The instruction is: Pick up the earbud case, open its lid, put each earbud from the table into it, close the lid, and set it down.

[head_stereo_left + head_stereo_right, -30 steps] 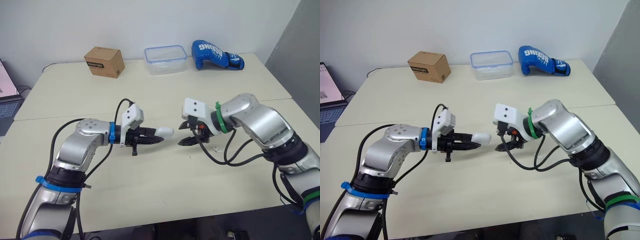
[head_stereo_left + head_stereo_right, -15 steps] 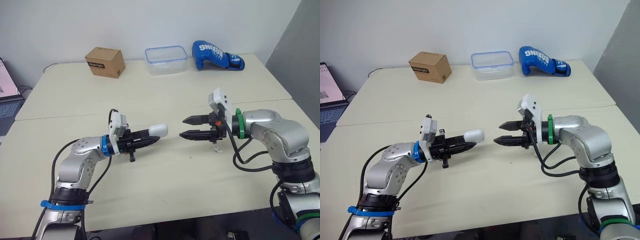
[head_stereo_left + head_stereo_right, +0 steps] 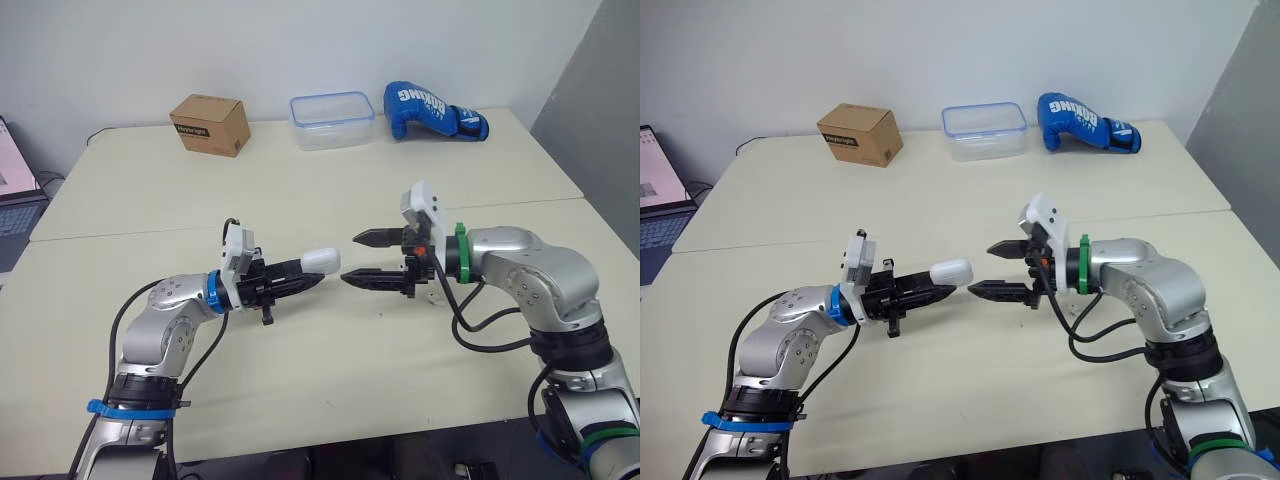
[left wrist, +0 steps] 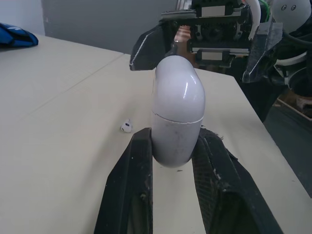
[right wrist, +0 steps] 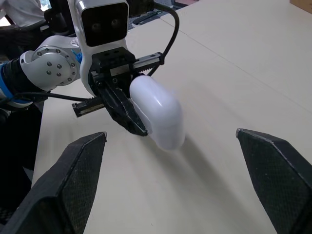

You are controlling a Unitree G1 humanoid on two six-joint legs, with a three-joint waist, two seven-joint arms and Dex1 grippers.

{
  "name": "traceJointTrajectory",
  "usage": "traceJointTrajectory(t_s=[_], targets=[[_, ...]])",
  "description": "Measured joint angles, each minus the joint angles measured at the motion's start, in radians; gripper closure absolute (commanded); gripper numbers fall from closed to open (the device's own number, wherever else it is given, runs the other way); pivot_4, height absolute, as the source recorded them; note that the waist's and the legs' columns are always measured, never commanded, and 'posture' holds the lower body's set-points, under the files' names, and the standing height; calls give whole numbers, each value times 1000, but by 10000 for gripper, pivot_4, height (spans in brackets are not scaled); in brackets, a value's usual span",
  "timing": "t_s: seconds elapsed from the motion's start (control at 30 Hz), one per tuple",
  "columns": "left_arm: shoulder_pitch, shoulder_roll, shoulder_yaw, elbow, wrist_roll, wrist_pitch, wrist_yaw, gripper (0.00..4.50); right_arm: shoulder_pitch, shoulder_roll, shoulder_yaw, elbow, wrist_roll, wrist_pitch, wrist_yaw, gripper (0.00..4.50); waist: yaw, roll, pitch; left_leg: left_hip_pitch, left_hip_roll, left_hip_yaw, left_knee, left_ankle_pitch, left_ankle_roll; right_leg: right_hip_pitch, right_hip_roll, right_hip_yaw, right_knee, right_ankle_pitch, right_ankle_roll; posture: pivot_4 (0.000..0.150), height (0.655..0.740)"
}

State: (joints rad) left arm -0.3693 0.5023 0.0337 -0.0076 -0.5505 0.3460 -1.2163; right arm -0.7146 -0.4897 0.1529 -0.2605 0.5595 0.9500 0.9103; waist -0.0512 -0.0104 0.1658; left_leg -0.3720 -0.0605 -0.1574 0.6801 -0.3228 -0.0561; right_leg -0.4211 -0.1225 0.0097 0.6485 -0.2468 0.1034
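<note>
Movement first: the right gripper has closed in over the last half second, fingers spread wide, tips now just short of the earbud case, so lid-opening looks imminent. The left gripper pinches that case by its base, above the table, lid shut: glossy white, rounded. One earbud lies on the table nearby.

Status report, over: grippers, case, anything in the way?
Left gripper shut on earbud case, lid closed. Right gripper open, facing it. One earbud on table, nothing between grippers.
</note>
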Motion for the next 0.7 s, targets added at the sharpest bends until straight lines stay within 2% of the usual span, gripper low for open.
traceJointTrajectory(t_s=[0.7], targets=[[-6,6,-11,-37,-24,61,-14,37547,-40,30,55,80,-53,-29,-17,345,-3,0,0,0,0,0,0,0,0,0,0,0,0,0,0,1500,7307]])
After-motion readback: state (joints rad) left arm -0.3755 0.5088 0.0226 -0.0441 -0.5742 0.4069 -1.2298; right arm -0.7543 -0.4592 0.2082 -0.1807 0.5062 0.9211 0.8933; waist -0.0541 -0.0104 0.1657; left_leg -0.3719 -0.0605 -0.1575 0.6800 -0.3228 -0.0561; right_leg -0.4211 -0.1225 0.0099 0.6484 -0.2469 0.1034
